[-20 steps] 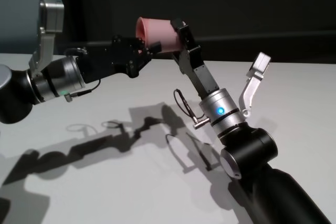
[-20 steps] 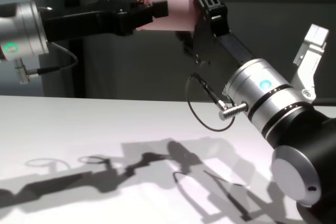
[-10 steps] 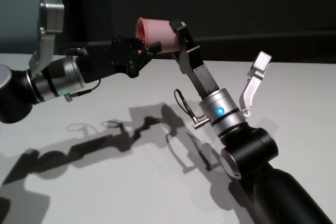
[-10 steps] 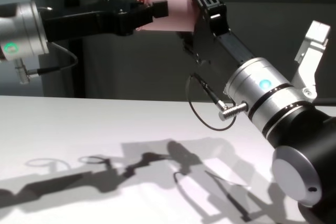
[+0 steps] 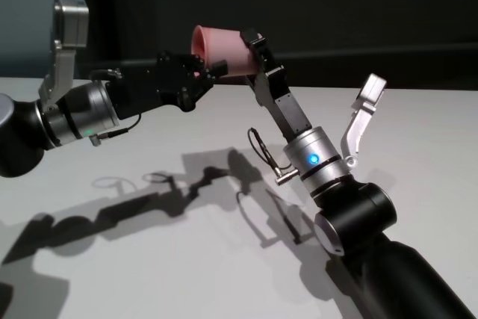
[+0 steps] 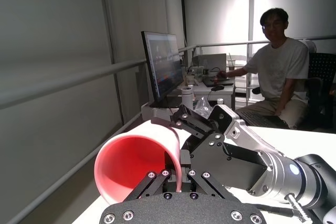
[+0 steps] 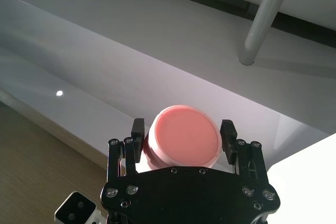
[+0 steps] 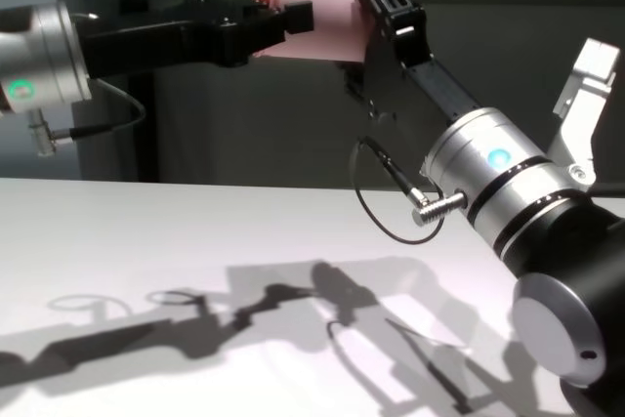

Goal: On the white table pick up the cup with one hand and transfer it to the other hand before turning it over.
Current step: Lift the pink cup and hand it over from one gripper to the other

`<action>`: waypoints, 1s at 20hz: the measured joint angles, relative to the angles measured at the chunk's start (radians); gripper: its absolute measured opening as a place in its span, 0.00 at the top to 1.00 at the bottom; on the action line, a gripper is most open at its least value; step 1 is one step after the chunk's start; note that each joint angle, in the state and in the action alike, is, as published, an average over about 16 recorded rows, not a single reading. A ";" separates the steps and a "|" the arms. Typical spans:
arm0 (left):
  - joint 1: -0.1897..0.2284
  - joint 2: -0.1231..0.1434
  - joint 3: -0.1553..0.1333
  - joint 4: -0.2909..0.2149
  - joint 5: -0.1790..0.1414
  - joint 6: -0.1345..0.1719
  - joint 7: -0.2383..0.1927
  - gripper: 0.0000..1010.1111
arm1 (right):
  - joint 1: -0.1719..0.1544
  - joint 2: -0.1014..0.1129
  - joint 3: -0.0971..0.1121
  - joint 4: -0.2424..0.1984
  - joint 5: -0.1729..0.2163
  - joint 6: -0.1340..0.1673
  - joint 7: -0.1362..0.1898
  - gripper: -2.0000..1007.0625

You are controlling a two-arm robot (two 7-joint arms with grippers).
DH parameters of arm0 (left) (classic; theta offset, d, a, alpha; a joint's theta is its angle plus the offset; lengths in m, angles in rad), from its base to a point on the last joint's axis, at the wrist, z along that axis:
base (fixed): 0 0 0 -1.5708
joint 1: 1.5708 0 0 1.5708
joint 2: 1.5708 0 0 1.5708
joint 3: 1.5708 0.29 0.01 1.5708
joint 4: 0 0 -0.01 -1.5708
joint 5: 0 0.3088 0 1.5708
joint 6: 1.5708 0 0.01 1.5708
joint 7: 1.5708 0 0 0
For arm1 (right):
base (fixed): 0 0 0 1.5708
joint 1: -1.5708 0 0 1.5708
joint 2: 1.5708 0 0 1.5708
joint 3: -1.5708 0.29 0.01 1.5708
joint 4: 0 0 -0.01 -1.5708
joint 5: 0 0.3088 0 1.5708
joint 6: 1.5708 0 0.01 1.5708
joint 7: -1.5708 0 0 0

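The cup (image 5: 222,49) hangs on its side in the upper middle of the head view, well above the white bench (image 5: 149,259), caught between both arms. The left hand (image 5: 211,69) is clamped on the wall at the rim end, one finger inside the mouth and one outside, as the left wrist view shows. The right hand (image 7: 183,134) has its fingers on either side of the flat base end, with thin gaps showing; I cannot tell whether they are gripping.

It looks light, thin-walled and smooth, so likely slippery and easy to flex at the open rim. The base end is the stiffer hold; a moderate squeeze just above the bottom should serve best for turning it over.
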State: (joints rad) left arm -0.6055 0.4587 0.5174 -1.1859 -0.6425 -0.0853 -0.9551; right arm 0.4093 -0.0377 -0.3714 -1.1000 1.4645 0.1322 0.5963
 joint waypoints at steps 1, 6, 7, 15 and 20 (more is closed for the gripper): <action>0.000 0.000 0.000 0.000 0.000 0.000 0.000 0.95 | 0.000 0.002 -0.001 -0.001 0.002 -0.001 0.000 0.13; 0.000 0.000 0.000 0.000 0.000 0.000 0.000 0.95 | -0.001 0.009 -0.007 -0.006 0.015 -0.003 0.001 0.16; 0.000 0.000 0.000 0.000 0.000 0.000 0.000 0.95 | -0.001 0.010 -0.009 -0.007 0.018 -0.004 0.001 0.17; 0.000 0.000 0.000 -0.001 -0.002 -0.001 0.000 0.95 | -0.003 0.019 -0.017 -0.020 0.043 -0.008 0.004 0.21; 0.000 0.000 0.000 -0.001 -0.002 -0.002 0.000 0.95 | -0.003 0.024 -0.021 -0.029 0.061 -0.009 0.005 0.24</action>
State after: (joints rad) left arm -0.6057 0.4587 0.5172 -1.1868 -0.6449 -0.0875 -0.9552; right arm 0.4058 -0.0140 -0.3920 -1.1291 1.5254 0.1233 0.6011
